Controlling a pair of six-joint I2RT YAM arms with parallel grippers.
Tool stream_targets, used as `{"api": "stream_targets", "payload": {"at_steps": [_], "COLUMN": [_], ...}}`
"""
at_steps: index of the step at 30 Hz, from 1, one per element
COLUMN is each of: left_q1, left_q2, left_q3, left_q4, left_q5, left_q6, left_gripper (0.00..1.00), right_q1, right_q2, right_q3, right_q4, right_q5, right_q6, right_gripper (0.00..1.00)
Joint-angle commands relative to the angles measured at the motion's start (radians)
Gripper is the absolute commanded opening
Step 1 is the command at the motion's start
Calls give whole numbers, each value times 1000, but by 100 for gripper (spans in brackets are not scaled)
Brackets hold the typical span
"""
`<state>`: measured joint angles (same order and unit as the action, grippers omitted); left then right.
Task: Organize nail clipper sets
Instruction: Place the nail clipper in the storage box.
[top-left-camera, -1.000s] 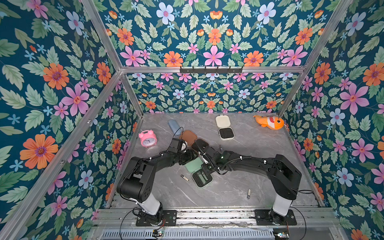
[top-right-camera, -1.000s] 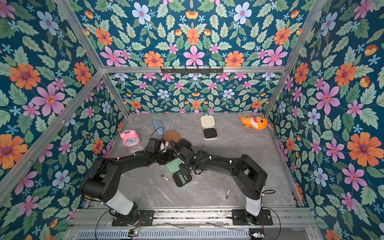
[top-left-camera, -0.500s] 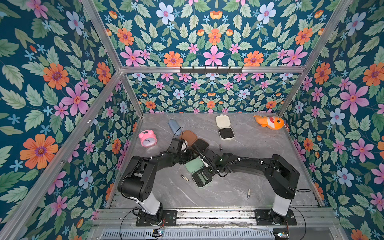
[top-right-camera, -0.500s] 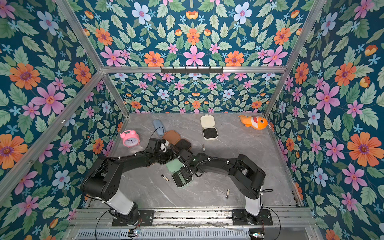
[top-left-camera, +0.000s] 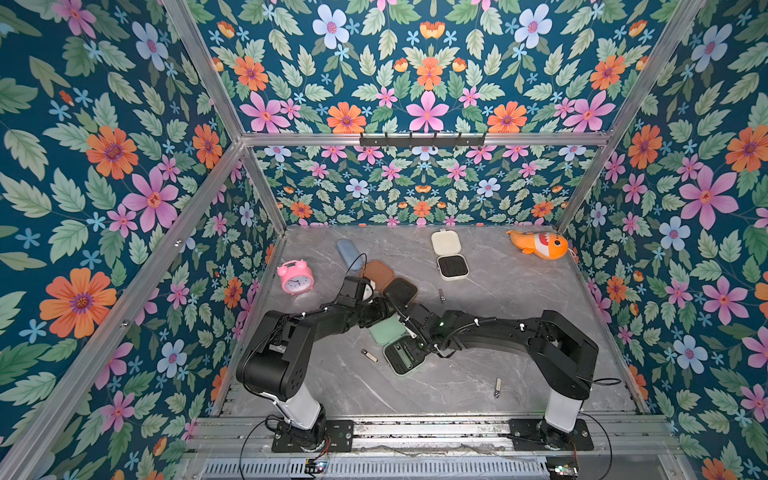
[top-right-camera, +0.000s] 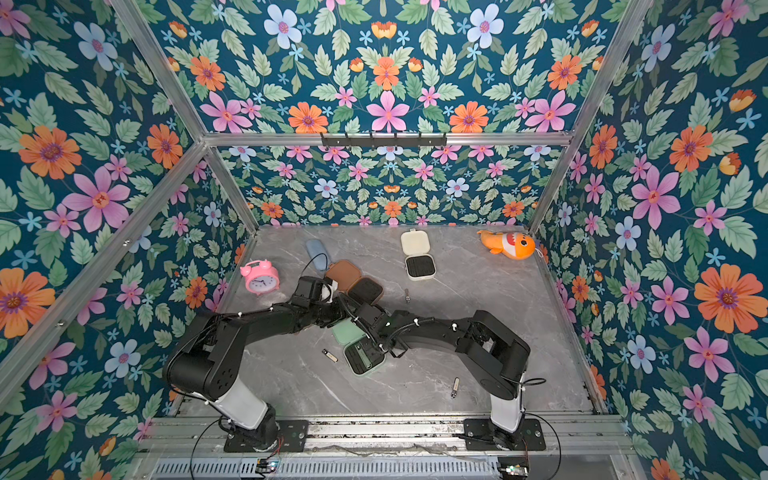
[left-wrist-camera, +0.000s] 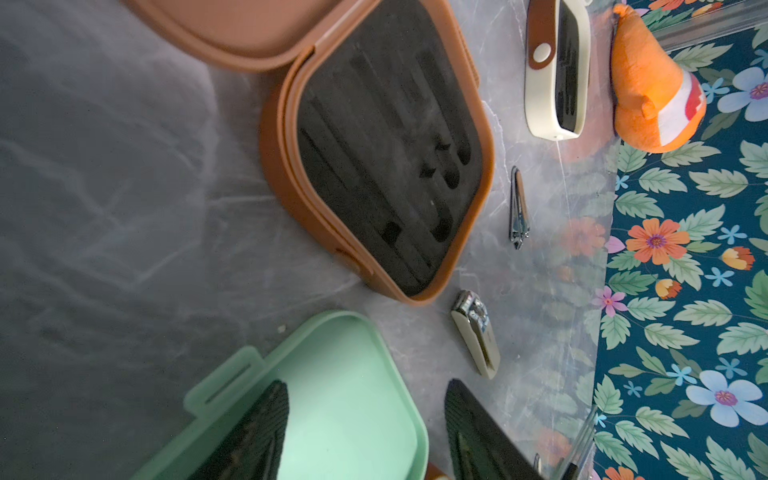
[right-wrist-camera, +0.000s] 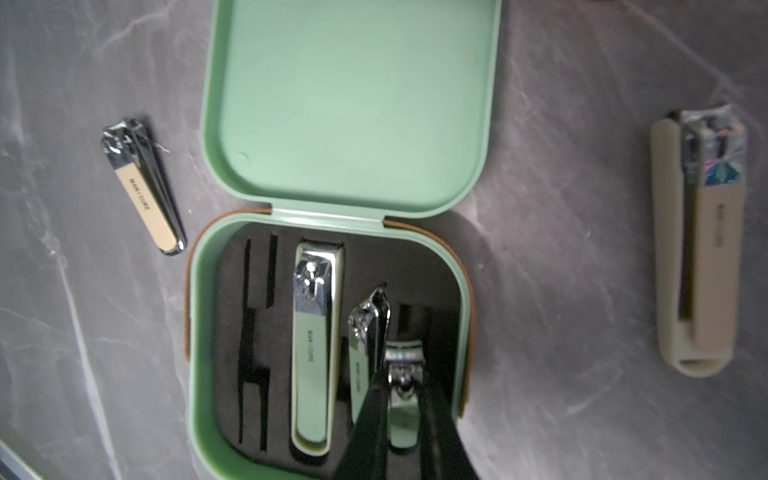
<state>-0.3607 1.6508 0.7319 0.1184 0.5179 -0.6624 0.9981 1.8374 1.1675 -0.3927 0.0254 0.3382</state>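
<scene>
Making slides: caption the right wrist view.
Right gripper, shut on a small green clipper, at the open mint green case beside a seated large green clipper; beige clippers wait outside.

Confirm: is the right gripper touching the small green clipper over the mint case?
Touching. The right wrist view shows the right gripper shut on the small green clipper, pressing both its sides, over the open mint case.

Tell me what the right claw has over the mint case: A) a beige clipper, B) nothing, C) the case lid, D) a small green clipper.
D: the right claw is shut on a small green clipper above the open mint case.
</scene>
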Motion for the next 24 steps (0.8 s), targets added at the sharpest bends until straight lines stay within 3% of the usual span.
{"api": "stream_targets", "payload": {"at_steps": [1,6,13,24], "left_q1": [0,0,0,-2], "left_q2": [7,12,7,15], "left_q3": [-5,-3,-7,-8], "left_q4": [-95,-93,-91,-85], "left_q5": [-32,-29,-28,-24], "left_q6": [7,7,7,6], "left_gripper": [63,63,63,62], "right_q1": [2,2,2,-4], "right_q2": [3,14,10,0], "right_q3": [-5,-6,8,26], "right_q4": [-29,-31,-37,-45], "right_q5": [40,39,64,125], "right_q6": [4,7,31,54], "right_gripper": [6,8,24,26]}}
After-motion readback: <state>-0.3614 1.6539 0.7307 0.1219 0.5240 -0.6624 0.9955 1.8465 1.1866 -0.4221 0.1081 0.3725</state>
